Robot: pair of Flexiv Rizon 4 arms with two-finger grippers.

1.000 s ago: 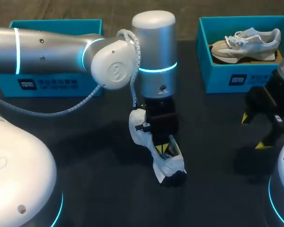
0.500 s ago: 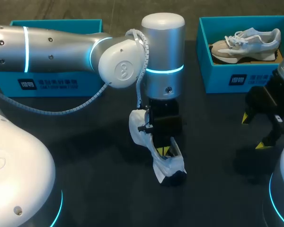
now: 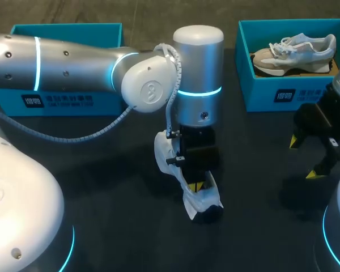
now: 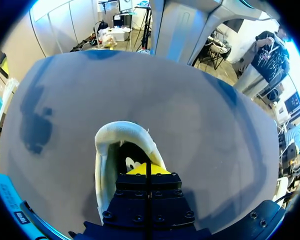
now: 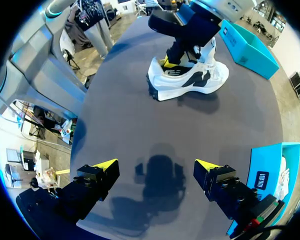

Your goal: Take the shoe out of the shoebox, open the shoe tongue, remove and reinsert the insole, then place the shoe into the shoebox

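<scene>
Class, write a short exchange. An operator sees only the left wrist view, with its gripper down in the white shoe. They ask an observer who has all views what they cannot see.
Operator: Where is my other gripper?
Observer: The right gripper hangs open over bare table, well apart from the shoe, with nothing between its fingers.
Operator: Is this the only shoe out here?
Observer: No. A second shoe lies in the right box at the table's far side.
</scene>
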